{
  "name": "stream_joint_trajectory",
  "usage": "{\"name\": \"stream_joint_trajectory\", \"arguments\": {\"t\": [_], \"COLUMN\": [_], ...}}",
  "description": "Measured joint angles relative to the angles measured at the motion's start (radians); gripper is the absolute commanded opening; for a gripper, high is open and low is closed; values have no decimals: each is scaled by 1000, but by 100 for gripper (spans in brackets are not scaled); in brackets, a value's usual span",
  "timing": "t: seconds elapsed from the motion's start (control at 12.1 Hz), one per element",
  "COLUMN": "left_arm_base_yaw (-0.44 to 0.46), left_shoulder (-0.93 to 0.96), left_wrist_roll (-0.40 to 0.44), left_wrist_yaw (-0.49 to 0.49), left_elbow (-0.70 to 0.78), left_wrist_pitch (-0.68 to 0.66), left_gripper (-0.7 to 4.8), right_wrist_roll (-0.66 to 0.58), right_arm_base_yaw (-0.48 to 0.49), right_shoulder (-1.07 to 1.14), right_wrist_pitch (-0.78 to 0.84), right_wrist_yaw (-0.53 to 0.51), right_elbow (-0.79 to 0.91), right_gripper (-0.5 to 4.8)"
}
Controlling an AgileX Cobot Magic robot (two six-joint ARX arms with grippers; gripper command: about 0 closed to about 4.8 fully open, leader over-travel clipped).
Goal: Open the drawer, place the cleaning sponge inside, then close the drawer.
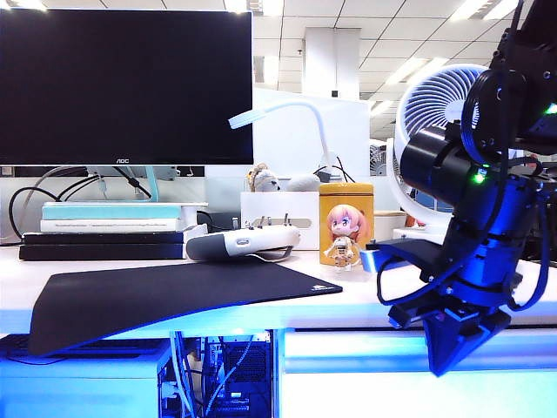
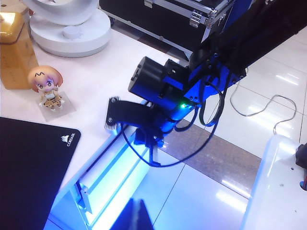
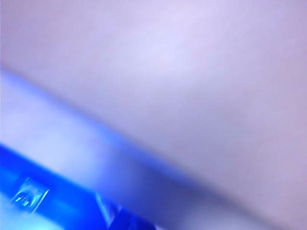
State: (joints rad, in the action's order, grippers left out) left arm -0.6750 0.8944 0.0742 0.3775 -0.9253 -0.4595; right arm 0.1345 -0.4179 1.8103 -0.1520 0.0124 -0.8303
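Jaws pressed together: right gripper is hanging just below the desk edge, at the drawer.
Closed tips may be sliding off the drawer front instead of catching it; left gripper's jaws are hiding off-frame, and no sponge is showing anywhere.

One monitor, one fan, one tin, one figurine, one mat — and about four books stacked; one drawer below the right gripper.
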Motion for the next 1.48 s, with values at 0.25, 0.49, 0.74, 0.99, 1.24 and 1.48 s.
{"name": "stream_joint_trajectory", "arguments": {"t": [0.25,0.49,0.74,0.99,1.24,1.48], "left_arm_base_yaw": [0,0,0,0,0,-12], "left_shoulder": [0,0,0,0,-2,-2], "left_wrist_roll": [0,0,-1,-1,0,24], "left_wrist_yaw": [0,0,0,0,1,43], "left_elbow": [0,0,0,0,0,0], "left_wrist_pitch": [-2,-3,-6,-6,-29,-84], "left_gripper": [-6,-6,-6,-6,-6,-6], "right_wrist_roll": [-1,-4,-4,-4,-5,-5], "right_arm_base_yaw": [0,0,0,-1,-1,1], "right_shoulder": [0,0,2,5,-49,-234], "right_wrist_pitch": [42,95,148,163,118,108], "right_wrist_yaw": [19,34,61,75,82,137], "right_elbow": [1,2,2,5,7,0], "right_gripper": [-8,-8,-8,-8,-8,-8]}}
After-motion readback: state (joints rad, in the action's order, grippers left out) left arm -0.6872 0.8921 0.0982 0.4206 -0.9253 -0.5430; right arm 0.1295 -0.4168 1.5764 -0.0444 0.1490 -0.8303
